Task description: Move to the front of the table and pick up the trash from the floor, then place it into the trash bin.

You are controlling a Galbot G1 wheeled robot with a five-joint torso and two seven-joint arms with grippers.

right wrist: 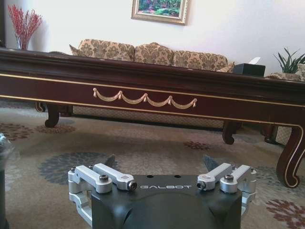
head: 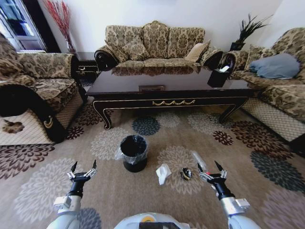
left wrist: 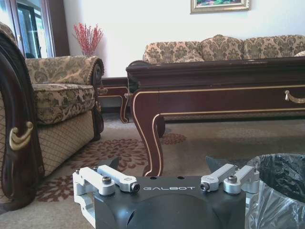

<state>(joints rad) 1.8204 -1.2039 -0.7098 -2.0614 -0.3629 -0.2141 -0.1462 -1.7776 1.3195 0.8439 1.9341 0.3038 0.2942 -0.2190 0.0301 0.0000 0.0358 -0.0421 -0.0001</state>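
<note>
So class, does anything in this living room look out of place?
Yes: litter lies on the carpet beside the trash bin, not in it: crumpled white paper, a small dark piece and a clear wrapper by the right claw.

3 patterned sofas (head: 155, 43) ring floral carpet (head: 190, 143).

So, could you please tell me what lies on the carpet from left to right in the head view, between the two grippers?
Left gripper → trash bin → crumpled white paper → small dark piece with yellow → clear plastic wrapper → right gripper.
</note>
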